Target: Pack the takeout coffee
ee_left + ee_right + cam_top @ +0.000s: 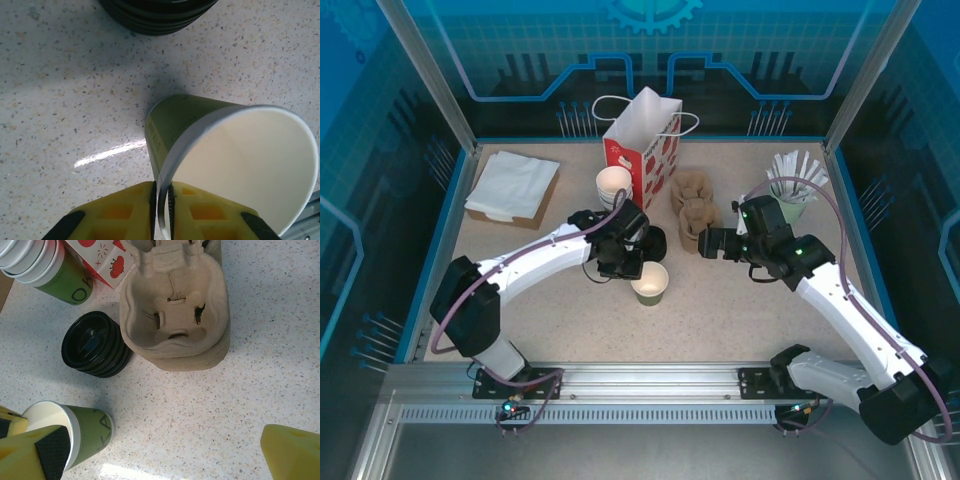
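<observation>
Releasing cup (235, 165) rim, left tool (161, 200) opening around it; right tool (162, 447) wide open. Next, likely: fetch a lid from lid stack (95, 344).

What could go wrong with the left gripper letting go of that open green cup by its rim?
The green cup is held only by its thin rim in the left gripper, so it may slip or crumple. The stack of black lids sits close, so a swing could knock it.

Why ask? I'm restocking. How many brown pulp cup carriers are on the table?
1. One two-cup pulp carrier sits right of the gift bag, its front well beside the black lids. More may be nested underneath.
</observation>
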Motion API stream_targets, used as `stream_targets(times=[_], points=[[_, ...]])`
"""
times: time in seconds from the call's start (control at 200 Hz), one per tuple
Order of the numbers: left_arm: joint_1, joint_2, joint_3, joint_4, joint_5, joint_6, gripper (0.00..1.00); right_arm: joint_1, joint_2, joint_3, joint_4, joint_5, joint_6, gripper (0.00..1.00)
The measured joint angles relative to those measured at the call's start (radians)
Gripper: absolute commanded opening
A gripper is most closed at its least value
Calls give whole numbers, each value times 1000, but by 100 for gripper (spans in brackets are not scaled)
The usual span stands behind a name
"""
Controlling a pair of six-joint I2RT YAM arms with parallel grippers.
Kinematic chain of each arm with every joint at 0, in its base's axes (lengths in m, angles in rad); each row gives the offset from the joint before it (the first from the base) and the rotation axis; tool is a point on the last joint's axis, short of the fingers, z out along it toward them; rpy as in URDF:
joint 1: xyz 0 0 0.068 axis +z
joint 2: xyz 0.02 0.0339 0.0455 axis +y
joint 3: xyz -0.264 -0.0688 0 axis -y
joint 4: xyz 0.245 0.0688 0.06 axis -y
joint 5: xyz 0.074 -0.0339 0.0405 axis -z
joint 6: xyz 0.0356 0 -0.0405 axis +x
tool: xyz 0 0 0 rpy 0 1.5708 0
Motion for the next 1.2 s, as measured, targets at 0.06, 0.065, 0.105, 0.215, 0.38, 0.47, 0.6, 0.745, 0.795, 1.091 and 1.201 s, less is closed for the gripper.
stream_targets(times=[0.06,0.065,0.105,0.215,0.38,0.47,0.6,0.745,0.795,1.091,1.201], points=[[-5,4,0,7,-4,-5,28,0,0,0,-1,2,0,100],[-5,4,0,7,-4,-6,28,0,0,0,-1,2,0,100],[-6,4,0,8,-8,-7,34,0,0,0,-1,4,0,100],[-5,4,5,7,-19,-2,52,0,1,0,-2,5,0,100],[-5,-6,50,-6,-38,-3,78,0,12,1,-4,7,-4,100],[2,-41,79,-14,-55,-6,87,0,29,11,-17,7,-8,100],[37,-144,92,-4,-90,-2,98,0,47,41,-36,6,-15,100],[106,-280,58,48,-142,-2,99,0,66,85,-58,-3,-29,100],[138,-328,27,74,-151,-6,99,1,80,108,-70,-10,-37,100],[215,-515,-230,210,-210,-95,99,46,213,237,-122,-64,-81,86],[215,-594,-331,258,-222,-144,99,73,286,288,-125,-92,-90,79]])
